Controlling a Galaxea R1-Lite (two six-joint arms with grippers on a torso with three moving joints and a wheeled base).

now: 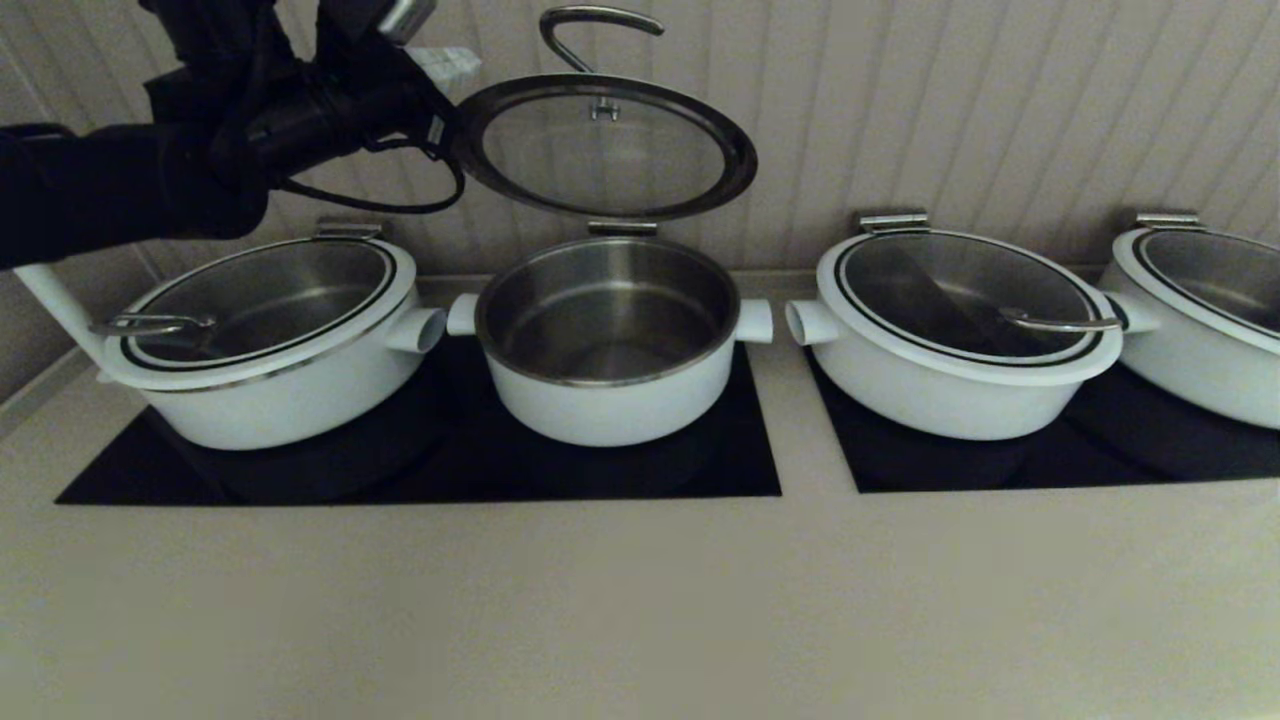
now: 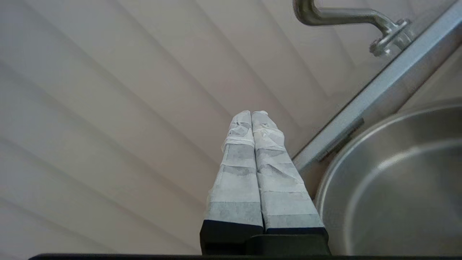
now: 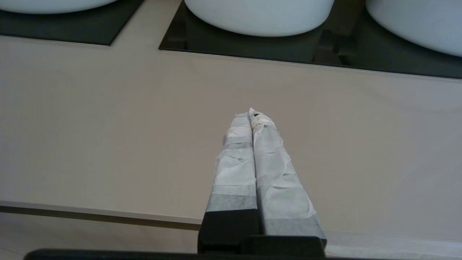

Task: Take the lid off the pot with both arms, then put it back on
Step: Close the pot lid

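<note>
The lid (image 1: 600, 150) stands tilted up over the pot (image 1: 610, 400), its back edge at a steel hinge (image 1: 622, 228) and its curved handle (image 1: 590, 25) towards the wall. The pot is open, with its steel inside bare. My left gripper (image 1: 445, 62) is at the lid's left rim, up high. In the left wrist view it (image 2: 251, 113) is shut with nothing between the fingers, and the lid's rim (image 2: 379, 90) and the pot's inside (image 2: 397, 180) lie beside it. My right gripper (image 3: 251, 113) is shut and empty over the counter near its front edge, out of the head view.
Wider white pots with lids stand to the left (image 1: 270, 340), right (image 1: 960, 320) and far right (image 1: 1200, 310), on two black cooktops (image 1: 420, 470) (image 1: 1000, 460). A ribbed wall (image 1: 950, 100) is close behind. The beige counter (image 1: 640, 600) runs in front.
</note>
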